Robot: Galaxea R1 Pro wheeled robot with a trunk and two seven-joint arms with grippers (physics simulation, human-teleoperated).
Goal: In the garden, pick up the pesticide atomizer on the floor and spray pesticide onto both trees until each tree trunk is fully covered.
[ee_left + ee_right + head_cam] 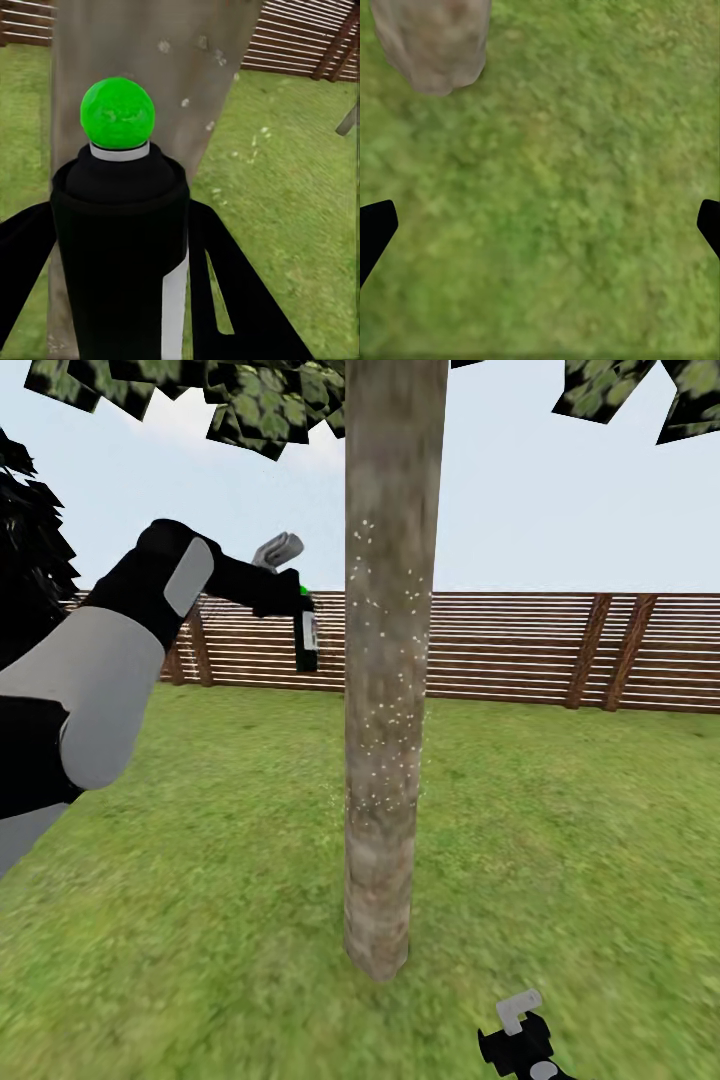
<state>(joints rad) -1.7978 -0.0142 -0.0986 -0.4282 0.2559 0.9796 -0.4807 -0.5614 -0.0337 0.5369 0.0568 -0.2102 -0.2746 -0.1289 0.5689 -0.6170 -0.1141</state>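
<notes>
A thick grey-brown tree trunk [388,660] rises in the middle of the lawn, dotted with fine white pesticide specks [385,690] over its middle stretch. My left gripper [285,590] is raised just left of the trunk, shut on the dark pesticide atomizer [306,632], which hangs with its pale label facing me. In the left wrist view the atomizer [120,255] shows a green dot on top, pointing at the trunk [172,67]. My right gripper [520,1035] hangs low near the trunk's foot, open over bare grass; the trunk's base [431,41] shows there.
A brown slatted fence [520,650] runs across behind the tree. Green lawn [560,840] spreads all around the trunk. Leaf canopy [260,400] hangs overhead, and a dark cypress-like mass [25,550] stands at the far left.
</notes>
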